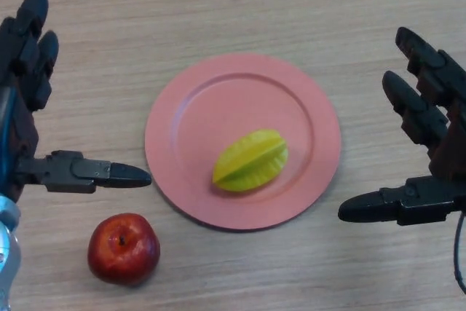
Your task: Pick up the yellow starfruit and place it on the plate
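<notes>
A yellow starfruit [250,160] lies on the pink plate [196,100], slightly below and right of the plate's middle. My left hand [29,71] is at the view's left edge, open, its thumb pointing toward the plate's left rim without touching it. At the right edge my right hand [429,121] is open too, its thumb reaching toward the plate's lower right rim, a small gap apart. Neither hand holds anything.
A red apple [124,248] sits on the wooden table [240,5] below and left of the plate, just under my left thumb.
</notes>
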`<state>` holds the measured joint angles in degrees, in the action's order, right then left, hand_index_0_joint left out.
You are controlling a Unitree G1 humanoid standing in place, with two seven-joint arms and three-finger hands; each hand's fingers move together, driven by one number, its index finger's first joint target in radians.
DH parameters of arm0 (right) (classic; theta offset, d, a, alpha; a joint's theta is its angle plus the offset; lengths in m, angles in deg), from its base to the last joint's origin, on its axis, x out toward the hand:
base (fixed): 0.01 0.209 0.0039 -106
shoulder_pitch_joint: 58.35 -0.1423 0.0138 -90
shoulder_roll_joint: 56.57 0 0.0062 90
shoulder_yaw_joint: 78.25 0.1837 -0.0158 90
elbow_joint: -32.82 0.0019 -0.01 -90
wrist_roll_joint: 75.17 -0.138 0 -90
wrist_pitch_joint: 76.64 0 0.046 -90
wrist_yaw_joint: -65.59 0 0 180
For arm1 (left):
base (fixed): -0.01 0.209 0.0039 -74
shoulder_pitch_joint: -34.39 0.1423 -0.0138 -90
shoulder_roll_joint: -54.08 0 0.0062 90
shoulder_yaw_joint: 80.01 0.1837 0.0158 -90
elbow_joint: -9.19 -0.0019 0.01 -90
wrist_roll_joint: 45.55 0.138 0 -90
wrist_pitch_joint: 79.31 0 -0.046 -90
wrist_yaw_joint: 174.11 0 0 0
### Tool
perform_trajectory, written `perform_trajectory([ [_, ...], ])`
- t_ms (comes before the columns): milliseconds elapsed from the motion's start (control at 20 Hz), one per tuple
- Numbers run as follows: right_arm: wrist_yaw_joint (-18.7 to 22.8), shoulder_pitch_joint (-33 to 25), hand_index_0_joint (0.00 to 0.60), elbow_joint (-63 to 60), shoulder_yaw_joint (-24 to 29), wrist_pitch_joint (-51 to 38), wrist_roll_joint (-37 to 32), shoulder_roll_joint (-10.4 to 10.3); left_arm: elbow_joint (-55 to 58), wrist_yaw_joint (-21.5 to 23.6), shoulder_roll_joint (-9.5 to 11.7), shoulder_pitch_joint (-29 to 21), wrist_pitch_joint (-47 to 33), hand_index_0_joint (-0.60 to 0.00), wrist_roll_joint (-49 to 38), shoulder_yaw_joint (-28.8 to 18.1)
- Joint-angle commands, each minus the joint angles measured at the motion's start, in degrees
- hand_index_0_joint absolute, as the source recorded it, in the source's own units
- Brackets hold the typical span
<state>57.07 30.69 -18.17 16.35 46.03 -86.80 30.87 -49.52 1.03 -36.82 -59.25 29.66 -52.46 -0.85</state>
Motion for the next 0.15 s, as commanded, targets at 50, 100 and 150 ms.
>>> perform_trajectory([
  [50,-0.1,-1.2,0.000,3.3,2.6,-10.5,-0.9,1.3,2.2,0.6,1.7,-0.7,-8.7,0.000,2.7,-1.4],
  [100,-0.3,-1.4,0.000,3.6,2.7,-10.1,-0.8,1.4,2.2,0.6,1.5,-0.4,-9.2,0.000,2.6,-1.7],
  [150,-0.9,-1.5,0.000,3.8,2.8,-10.2,-0.8,1.5,2.0,0.9,1.6,-0.6,-9.5,0.000,2.2,-1.8],
])
